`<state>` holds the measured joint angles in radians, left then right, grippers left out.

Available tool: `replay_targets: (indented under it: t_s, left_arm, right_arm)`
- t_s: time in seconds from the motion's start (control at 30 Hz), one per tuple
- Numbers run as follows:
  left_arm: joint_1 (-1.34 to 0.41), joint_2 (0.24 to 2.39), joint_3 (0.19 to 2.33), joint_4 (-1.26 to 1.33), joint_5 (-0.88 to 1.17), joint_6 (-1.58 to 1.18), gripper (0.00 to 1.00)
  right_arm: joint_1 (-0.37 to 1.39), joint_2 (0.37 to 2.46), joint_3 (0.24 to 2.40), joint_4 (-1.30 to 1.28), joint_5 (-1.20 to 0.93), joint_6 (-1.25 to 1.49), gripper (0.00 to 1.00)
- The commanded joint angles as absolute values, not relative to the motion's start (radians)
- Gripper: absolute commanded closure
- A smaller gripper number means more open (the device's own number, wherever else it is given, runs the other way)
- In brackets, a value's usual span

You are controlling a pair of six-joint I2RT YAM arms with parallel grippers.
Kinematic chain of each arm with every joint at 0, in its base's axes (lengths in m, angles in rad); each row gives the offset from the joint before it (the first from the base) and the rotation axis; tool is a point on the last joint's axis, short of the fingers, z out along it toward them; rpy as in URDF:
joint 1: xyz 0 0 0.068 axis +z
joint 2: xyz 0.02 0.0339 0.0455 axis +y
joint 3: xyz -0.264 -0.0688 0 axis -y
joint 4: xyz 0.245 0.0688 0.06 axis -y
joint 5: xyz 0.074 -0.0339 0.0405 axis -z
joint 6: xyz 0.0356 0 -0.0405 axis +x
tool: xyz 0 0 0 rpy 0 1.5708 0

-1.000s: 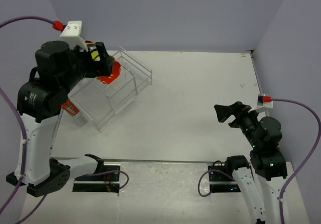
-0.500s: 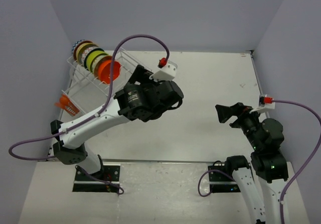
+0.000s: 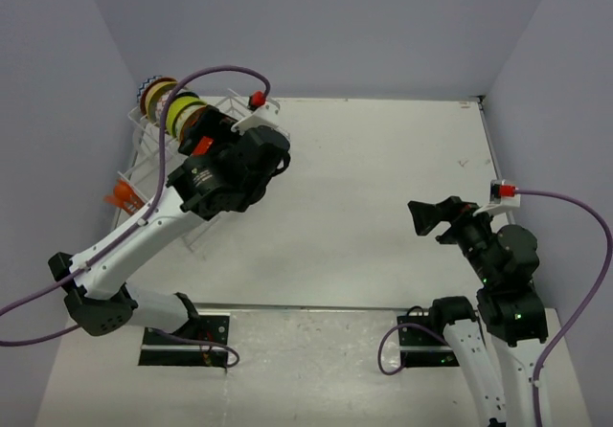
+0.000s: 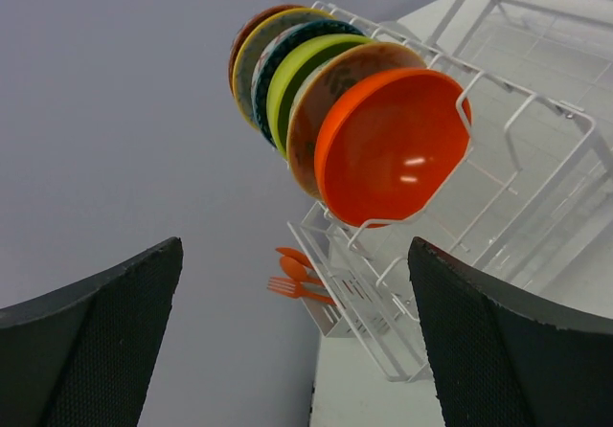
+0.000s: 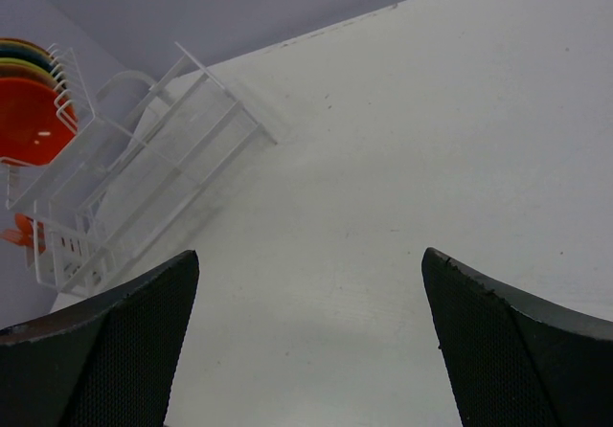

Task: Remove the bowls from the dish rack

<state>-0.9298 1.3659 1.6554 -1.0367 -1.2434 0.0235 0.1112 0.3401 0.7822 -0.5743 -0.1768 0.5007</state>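
Several bowls stand upright in a row in the white wire dish rack at the table's far left. The plain orange-red bowl is nearest in the row, with a patterned bowl and the lime-green bowl behind it. My left gripper is open and empty, short of the rack and looking across at the orange-red bowl. In the top view the left wrist covers much of the rack. My right gripper is open and empty, held over the table at the right, far from the rack.
An orange fork and spoons stand in a holder on the rack's near-left end, also seen from above. The grey walls close in at the left and back. The left arm's purple cable loops above the rack.
The left arm has swung from the table's middle back to the left, up against the rack. The right arm has stayed still.
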Motion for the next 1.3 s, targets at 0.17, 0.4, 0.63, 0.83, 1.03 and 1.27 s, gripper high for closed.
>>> replay_targets:
  t_s: [0.17, 0.4, 0.63, 0.83, 1.03, 1.27]
  left_arm:
    - [-0.792, 1.367, 1.533, -0.77, -1.177, 0.183, 0.12]
    - [-0.729, 1.423, 1.509, -0.709, -1.141, 0.196, 0.29]
    - [-0.689, 1.44, 1.48, -0.667, -1.094, 0.202, 0.43]
    - [-0.667, 1.414, 1.468, -0.621, -1.095, 0.216, 0.42]
    - [-0.658, 1.402, 1.445, -0.588, -1.098, 0.242, 0.43]
    - [-0.617, 1.405, 1.447, -0.569, -1.063, 0.241, 0.48]
  right_arm:
    - [0.112, 0.347, 0.779, -0.523, -0.221, 0.497, 0.01]
    - [0.11, 0.345, 0.784, -0.519, -0.23, 0.489, 0.01]
    - [0.112, 0.347, 0.788, -0.519, -0.236, 0.482, 0.01]
    - [0.112, 0.347, 0.772, -0.514, -0.238, 0.471, 0.01]
    - [0.11, 0.353, 0.779, -0.509, -0.247, 0.471, 0.01]
    - [0.11, 0.36, 0.781, -0.508, -0.255, 0.472, 0.01]
